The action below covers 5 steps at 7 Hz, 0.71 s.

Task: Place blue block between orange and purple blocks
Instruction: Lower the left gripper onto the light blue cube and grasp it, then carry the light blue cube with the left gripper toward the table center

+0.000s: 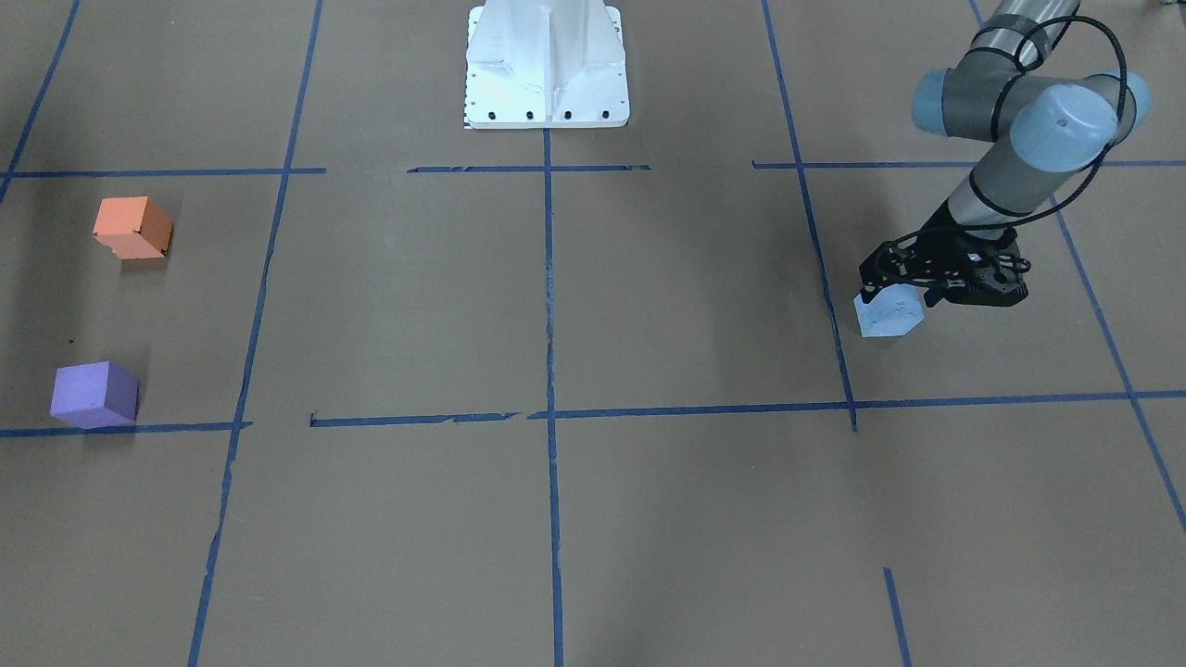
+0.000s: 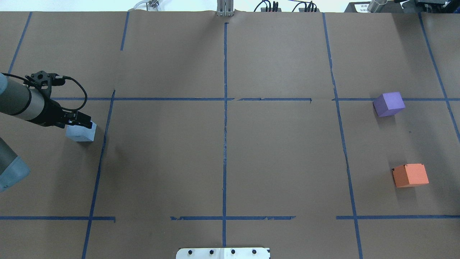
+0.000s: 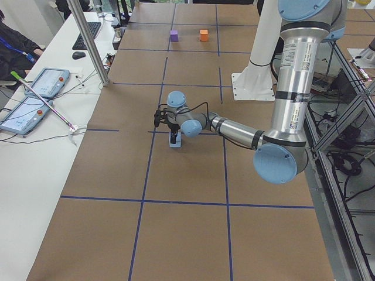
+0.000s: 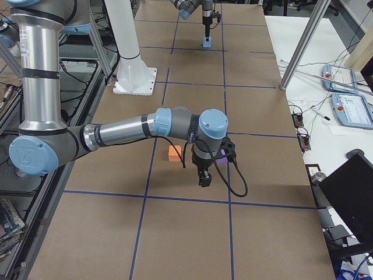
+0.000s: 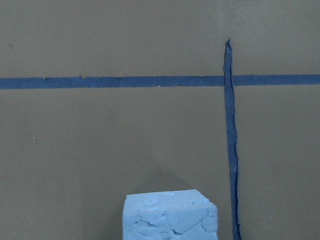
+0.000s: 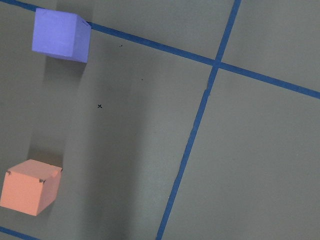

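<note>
Left arm reaches out low over its end of the table. Its wrist is bent so the left gripper points straight down, fingers right by the blue block, just beside a tape line. Can't tell if they're actually squeezing it.

Right gripper hangs by the orange block and purple block, and it's empty, though I can't tell if it's open. Those two sit far across from blue, with bare paper between them.
</note>
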Each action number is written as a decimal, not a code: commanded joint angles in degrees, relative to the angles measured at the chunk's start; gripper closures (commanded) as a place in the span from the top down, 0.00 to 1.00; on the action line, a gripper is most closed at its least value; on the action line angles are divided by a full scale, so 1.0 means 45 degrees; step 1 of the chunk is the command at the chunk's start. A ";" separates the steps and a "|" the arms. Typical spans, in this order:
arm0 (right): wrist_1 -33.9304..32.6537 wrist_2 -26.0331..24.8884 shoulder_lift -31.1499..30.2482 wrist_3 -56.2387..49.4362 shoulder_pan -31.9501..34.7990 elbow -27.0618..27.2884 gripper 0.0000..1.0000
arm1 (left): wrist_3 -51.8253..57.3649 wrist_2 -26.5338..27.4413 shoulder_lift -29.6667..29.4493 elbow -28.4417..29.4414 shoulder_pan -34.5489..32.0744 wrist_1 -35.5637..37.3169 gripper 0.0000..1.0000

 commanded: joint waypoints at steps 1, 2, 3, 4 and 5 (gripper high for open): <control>0.0000 -0.0019 -0.0001 0.0000 -0.0003 -0.0007 1.00 | -0.0017 0.1068 -0.0113 0.0576 0.0900 0.0030 1.00; 0.0000 0.0000 -0.0001 0.0000 -0.0003 -0.0026 1.00 | -0.0017 0.1091 -0.0172 0.0598 0.0923 0.0030 1.00; 0.0000 -0.0019 -0.0001 0.0000 -0.0003 -0.0027 1.00 | -0.0017 0.1052 -0.0173 0.0482 0.0923 0.0127 0.46; 0.0000 0.0000 -0.0020 0.0000 0.0016 -0.0027 1.00 | 0.0041 0.0994 -0.0211 0.0210 0.0807 0.0708 0.19; 0.0000 0.0000 -0.0020 0.0000 -0.0003 -0.0007 1.00 | 0.0022 0.0955 -0.0618 -0.0489 0.0767 0.1835 0.19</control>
